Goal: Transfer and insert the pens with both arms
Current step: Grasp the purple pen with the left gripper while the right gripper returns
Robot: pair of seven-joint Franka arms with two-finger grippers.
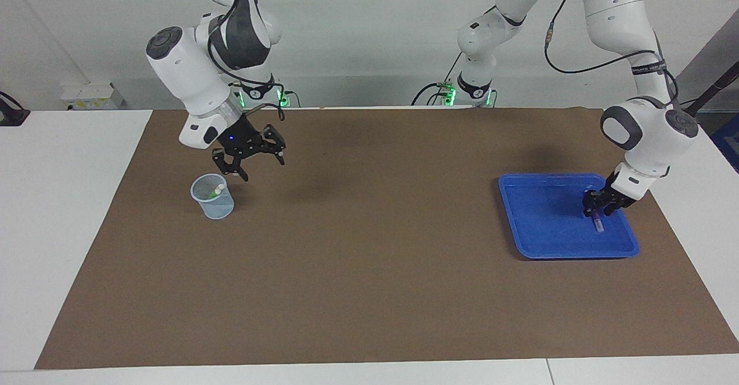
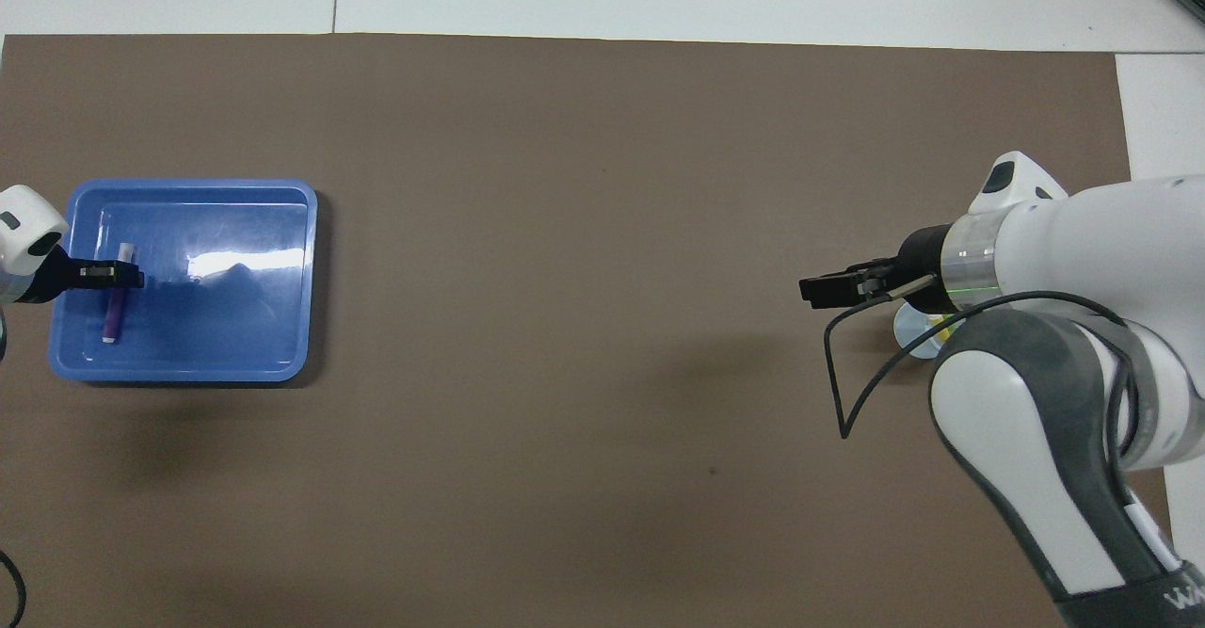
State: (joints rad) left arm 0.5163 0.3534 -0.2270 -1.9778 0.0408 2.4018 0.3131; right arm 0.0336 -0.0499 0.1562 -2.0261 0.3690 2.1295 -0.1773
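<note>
One purple pen [image 1: 595,219] lies flat in the blue tray [image 1: 542,240], along the tray's wall at the left arm's end of the table, with its pale tip pointing away from the robots. The left gripper [image 1: 598,205] is down inside the tray, over the pen, toward its pale tip; I cannot tell whether its fingers have closed on the pen or only straddle it. The tray sits on the brown mat [image 1: 369,292] close to the mat's edge at that end.

Two more pens stand in the clear cup [image 1: 213,197] near the mat's edge at the right arm's end: a green one [image 1: 215,192] with a white cap, and a sliver of yellow [image 2: 941,329]. The right gripper [image 1: 249,155] hangs in the air over the mat just beside the cup, on the side toward the middle of the table, its fingers spread wide and holding nothing.

Between cup and tray the mat is bare, a wide stretch to move through.

The facing view shows the cup whole, with the green pen in it; from overhead the right arm covers most of the cup, and only there does the yellow show. The overhead view shows the purple pen's full length on both sides of the left gripper.
</note>
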